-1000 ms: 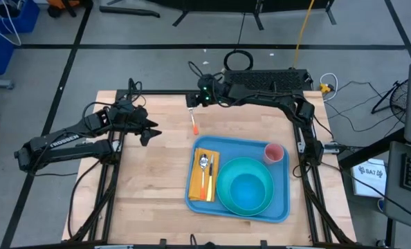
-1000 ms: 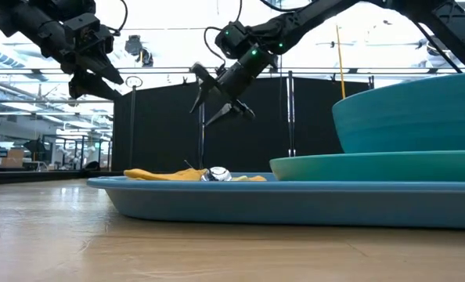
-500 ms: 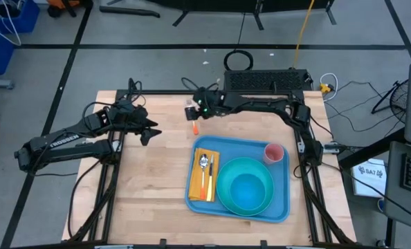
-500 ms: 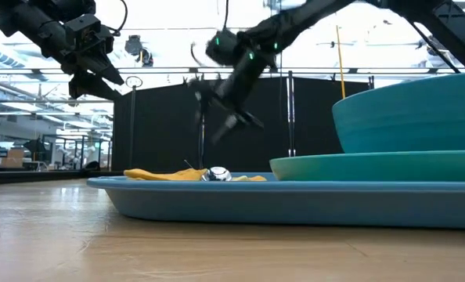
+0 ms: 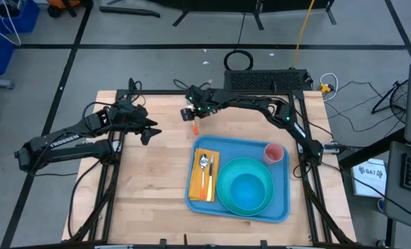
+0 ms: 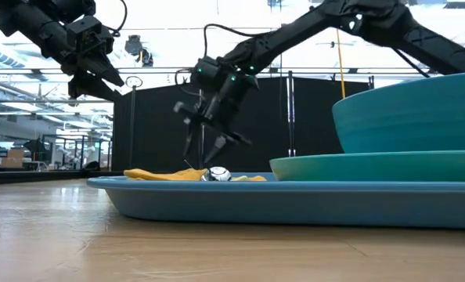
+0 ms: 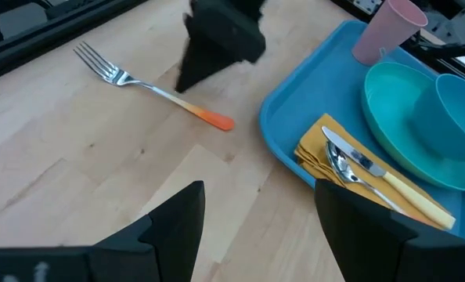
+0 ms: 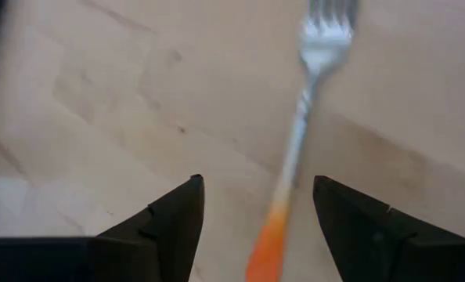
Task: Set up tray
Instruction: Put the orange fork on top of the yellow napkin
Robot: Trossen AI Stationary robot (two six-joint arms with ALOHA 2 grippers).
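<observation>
Blue tray (image 5: 283,181), rect. w/ rounded corners, raised rim, flat on table, right-centre, probably plastic

The surface (image 5: 150,173) under me is pale blond wood with a light grain. On it sits my tray (image 5: 283,187) — plain mid blue. Inside it, the plate (image 5: 226,198) and the bowl (image 5: 250,191) are both teal, the cup (image 5: 274,153) at the tray's far right corner is dusty pink, and the napkin (image 5: 195,181) along its left edge is mustard yellow. The fork (image 7: 150,88) off the tray — shiny silver with an orange handle tip. My right pincer (image 5: 189,114) and left pincer (image 5: 149,133) are matte black.
</observation>
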